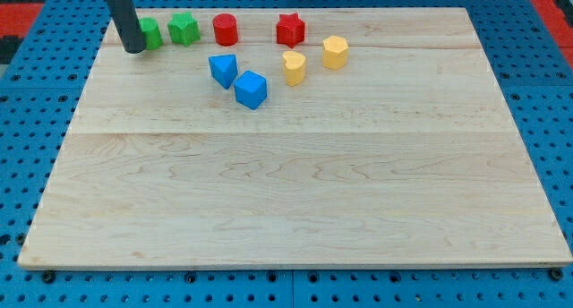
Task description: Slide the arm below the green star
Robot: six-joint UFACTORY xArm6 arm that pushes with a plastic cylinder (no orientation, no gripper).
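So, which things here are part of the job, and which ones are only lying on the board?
Part of the job:
- my tip, at the view's top left
- green star, right of the tip

Only lying about:
- green block, partly behind the rod
- red cylinder
- red star
- two yellow blocks
- two blue blocks

wooden board (pixel 295 192) | blue pegboard (pixel 27 129) around | red patches at top corners (pixel 18 12)
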